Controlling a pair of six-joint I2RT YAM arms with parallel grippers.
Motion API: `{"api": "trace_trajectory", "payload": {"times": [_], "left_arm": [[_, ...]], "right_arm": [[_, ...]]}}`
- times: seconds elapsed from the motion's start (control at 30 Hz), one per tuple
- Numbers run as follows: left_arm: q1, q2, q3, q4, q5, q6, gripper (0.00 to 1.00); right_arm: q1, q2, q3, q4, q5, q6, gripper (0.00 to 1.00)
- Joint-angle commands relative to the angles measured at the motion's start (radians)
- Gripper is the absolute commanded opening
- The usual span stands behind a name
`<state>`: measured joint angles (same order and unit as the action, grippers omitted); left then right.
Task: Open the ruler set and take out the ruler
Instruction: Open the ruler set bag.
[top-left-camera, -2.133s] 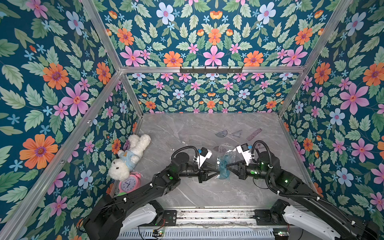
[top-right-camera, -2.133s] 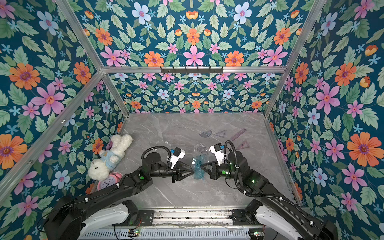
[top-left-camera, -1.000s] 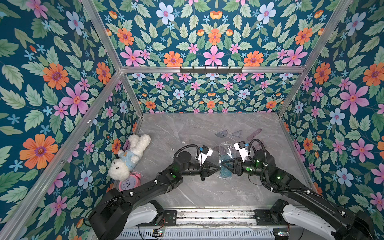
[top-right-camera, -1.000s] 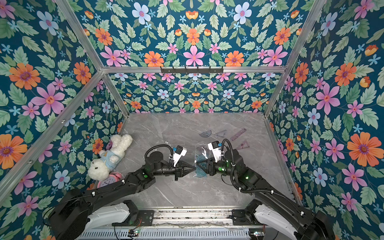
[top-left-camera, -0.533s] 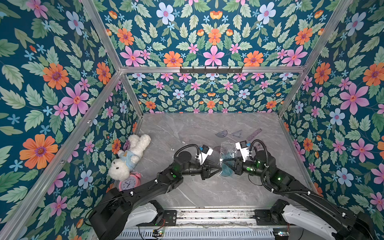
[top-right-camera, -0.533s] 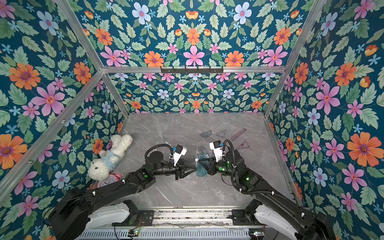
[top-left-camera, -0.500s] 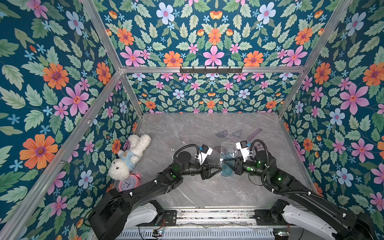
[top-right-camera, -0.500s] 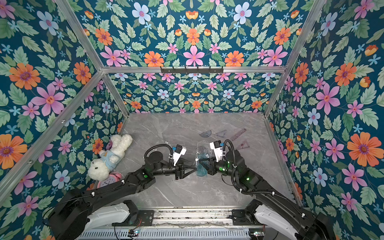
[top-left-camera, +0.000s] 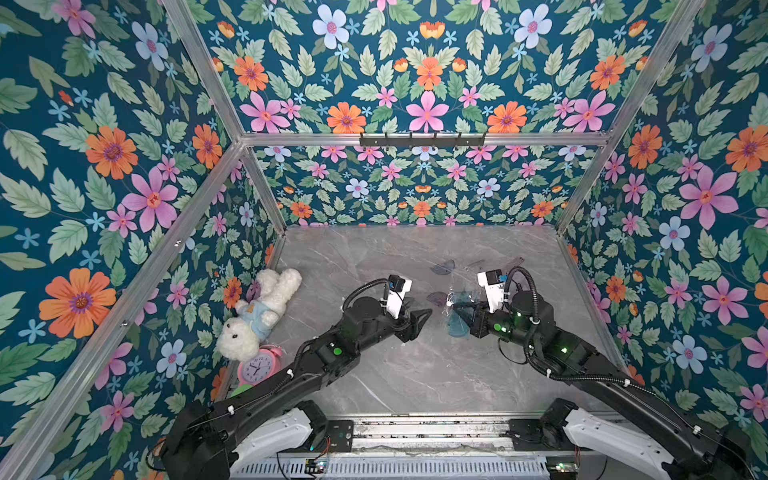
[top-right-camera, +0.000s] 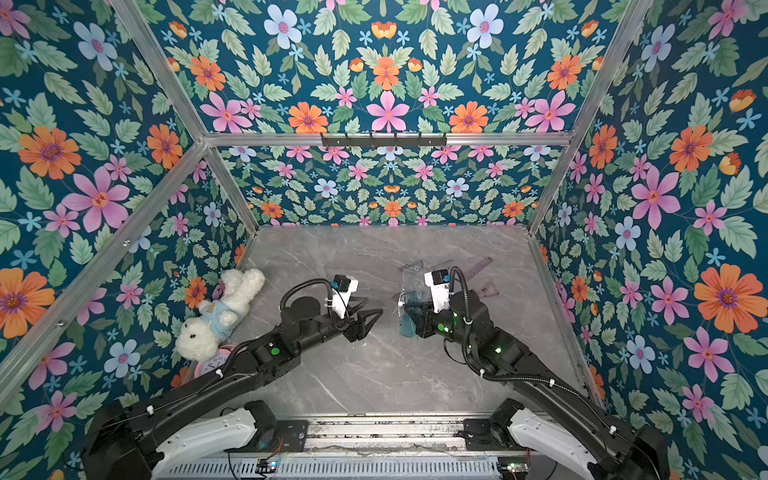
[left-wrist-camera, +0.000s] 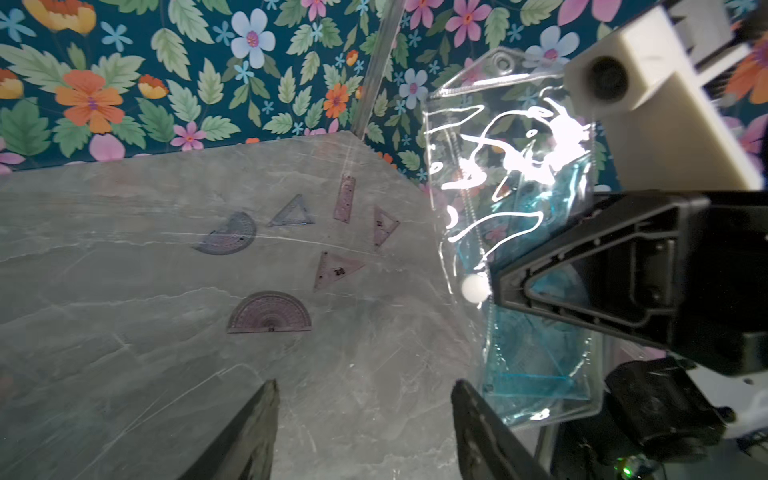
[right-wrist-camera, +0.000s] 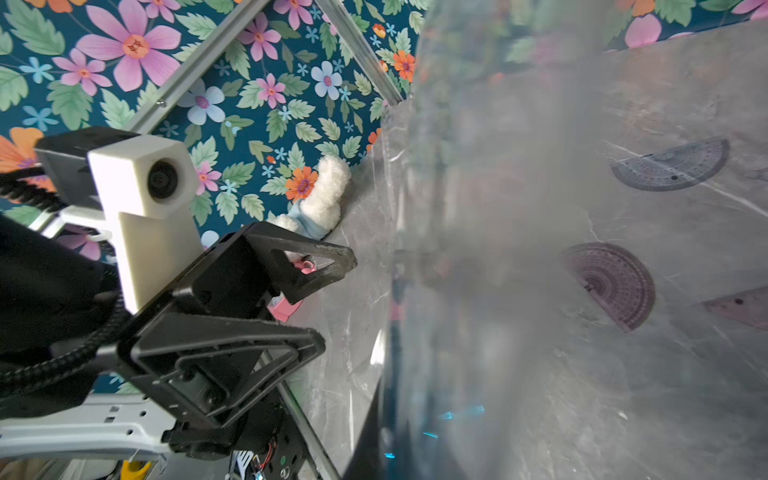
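Showing in left wrist, top left and top right: white snap on ruler set.

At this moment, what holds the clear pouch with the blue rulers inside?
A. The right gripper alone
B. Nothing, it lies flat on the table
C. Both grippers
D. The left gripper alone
A: the right gripper is shut on the pouch, while the left gripper is open and apart from it.

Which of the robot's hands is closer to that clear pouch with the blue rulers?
Right. The right hand grips the clear pouch; the left hand hangs open beside it, not touching.
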<state>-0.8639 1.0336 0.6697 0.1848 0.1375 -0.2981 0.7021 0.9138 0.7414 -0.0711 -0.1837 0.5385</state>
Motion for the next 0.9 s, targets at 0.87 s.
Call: {"api": "trace_trajectory", "payload": {"times": [0.87], "left_arm": [[-0.183,0.33,0.248,-0.021,-0.171,0.112,0.69]], "right_arm": [[0.002,0.083,0.071,-0.096,0.24,0.023,0.05]]}}
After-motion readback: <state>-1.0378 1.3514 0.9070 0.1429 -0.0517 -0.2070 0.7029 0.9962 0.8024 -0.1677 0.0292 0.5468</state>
